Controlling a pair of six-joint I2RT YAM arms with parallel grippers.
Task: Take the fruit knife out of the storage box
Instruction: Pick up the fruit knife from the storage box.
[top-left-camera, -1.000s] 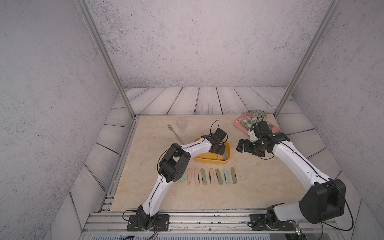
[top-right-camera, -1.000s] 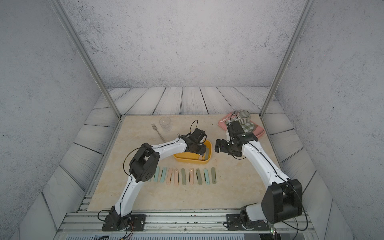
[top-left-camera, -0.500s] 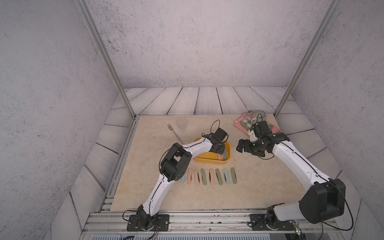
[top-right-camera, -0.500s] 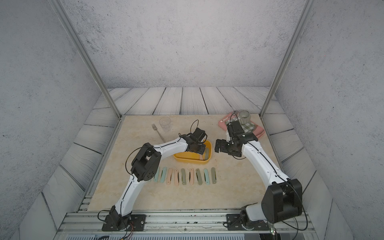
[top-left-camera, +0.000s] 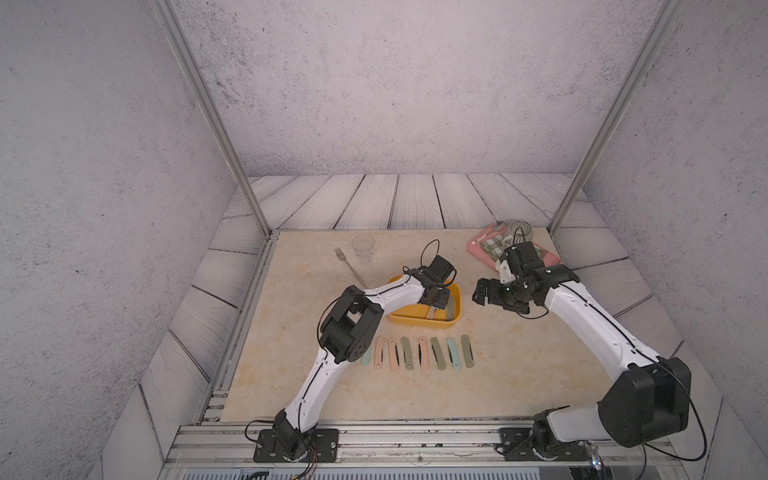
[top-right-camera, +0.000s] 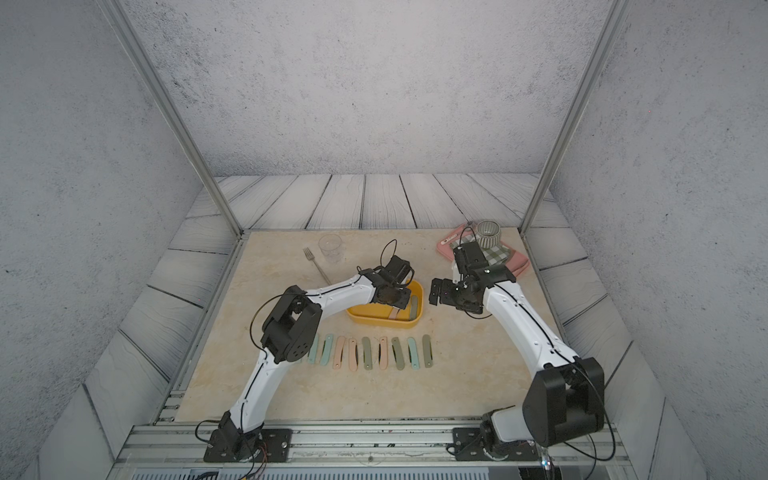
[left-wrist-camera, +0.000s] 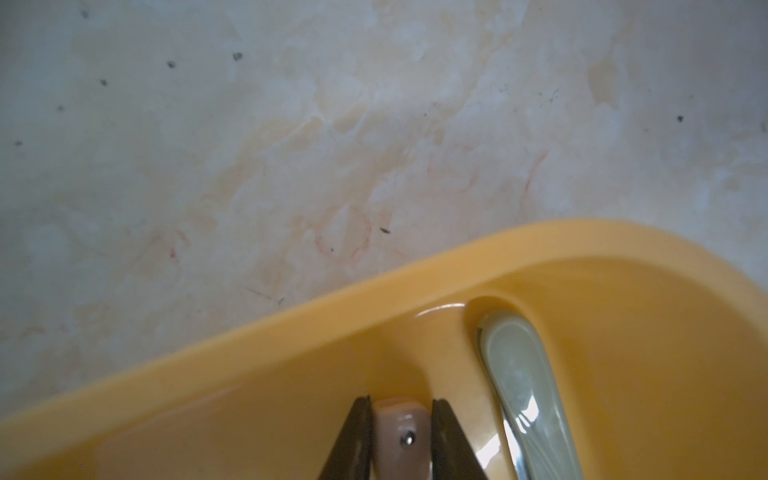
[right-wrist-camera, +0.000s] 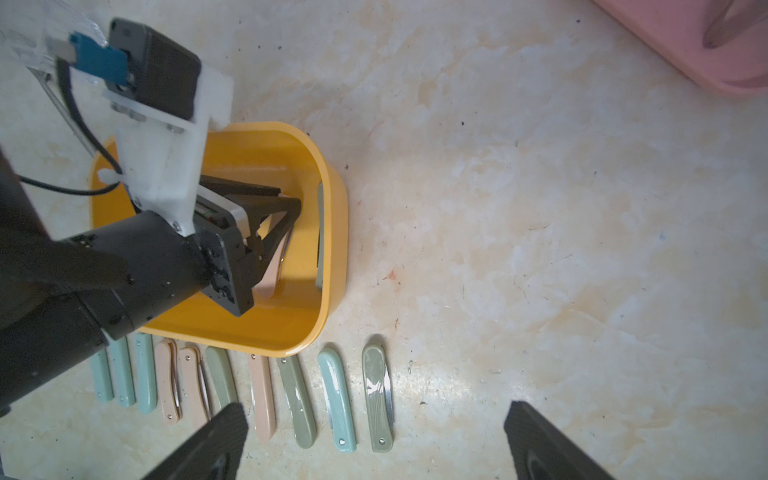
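Observation:
The yellow storage box (top-left-camera: 419, 322) (top-right-camera: 386, 323) stands mid-table. My left gripper (top-left-camera: 438, 300) (top-right-camera: 397, 301) (left-wrist-camera: 401, 432) reaches down into it, shut on the end of a pink folded fruit knife (left-wrist-camera: 401, 422) (right-wrist-camera: 270, 266) that lies on the box floor. Beside it, along the box wall, lies a grey-green folded knife (left-wrist-camera: 523, 390) (right-wrist-camera: 320, 232). My right gripper (top-left-camera: 482, 293) (right-wrist-camera: 374, 415) hangs open over bare table just right of the box, with nothing between its fingers.
A row of several folded knives (top-left-camera: 415, 353) (right-wrist-camera: 299, 399), teal, pink and green, lies in front of the box. A pink tray (top-left-camera: 478, 246) with a checked cloth and a ribbed cup (top-left-camera: 520, 230) sits at the back right. A clear glass (top-left-camera: 363, 248) and a fork (top-left-camera: 347, 262) lie at the back left.
The left gripper's jaws have closed inside the box onto the pink knife. The right arm has stayed where it was.

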